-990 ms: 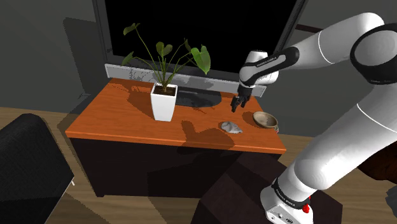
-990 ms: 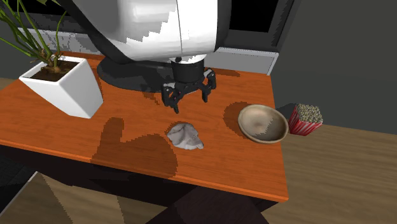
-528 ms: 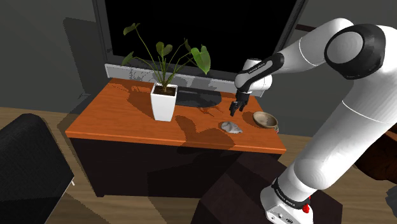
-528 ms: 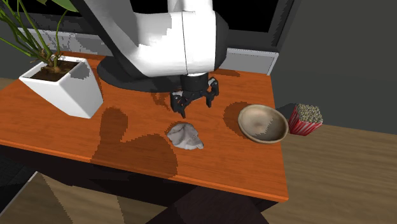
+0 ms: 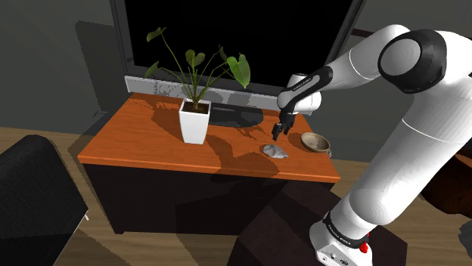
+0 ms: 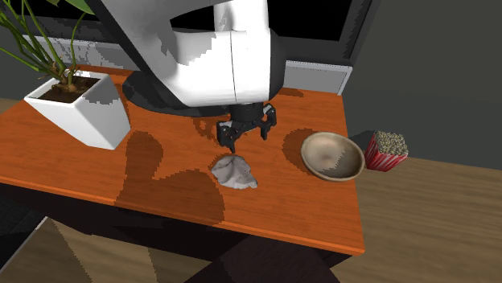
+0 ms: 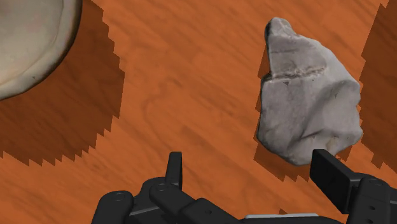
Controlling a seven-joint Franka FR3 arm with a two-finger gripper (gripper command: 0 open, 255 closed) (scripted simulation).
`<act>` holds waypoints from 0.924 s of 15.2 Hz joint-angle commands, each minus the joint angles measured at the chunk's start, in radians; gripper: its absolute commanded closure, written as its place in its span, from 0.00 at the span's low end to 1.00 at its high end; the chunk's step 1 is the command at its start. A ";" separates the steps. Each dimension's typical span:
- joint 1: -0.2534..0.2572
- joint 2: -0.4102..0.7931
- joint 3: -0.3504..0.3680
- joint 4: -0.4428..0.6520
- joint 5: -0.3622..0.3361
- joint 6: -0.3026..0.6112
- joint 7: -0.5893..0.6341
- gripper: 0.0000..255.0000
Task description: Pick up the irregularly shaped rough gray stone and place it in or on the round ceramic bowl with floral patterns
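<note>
Potted plant (image 5: 195,119) stands on orange table (image 5: 144,143).

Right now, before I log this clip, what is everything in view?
stone: one, light grey, on the table between the potted plant and the bowl
bowl: one, beige, empty, near the table's end at the second exterior view's right
potted plant: one, green leaves in a white square pot, on the table
table: one, orange-brown top, dark base
popcorn box: one, red and white striped, beside the table's end past the bowl
dark seat: one, black, shoulder view's lower left
arm: one, white with dark joints
claw: one, black, open, over the table close to the stone, not holding it
</note>
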 commanded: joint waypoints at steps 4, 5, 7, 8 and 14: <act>0.000 0.000 0.000 0.000 0.000 0.000 0.000 1.00; 0.000 0.000 0.000 0.000 0.000 0.000 0.000 1.00; 0.000 0.000 0.000 0.000 0.000 0.000 0.000 1.00; 0.000 0.000 0.000 0.000 0.000 0.000 0.000 1.00; 0.000 0.000 0.000 0.000 0.000 0.000 0.000 0.00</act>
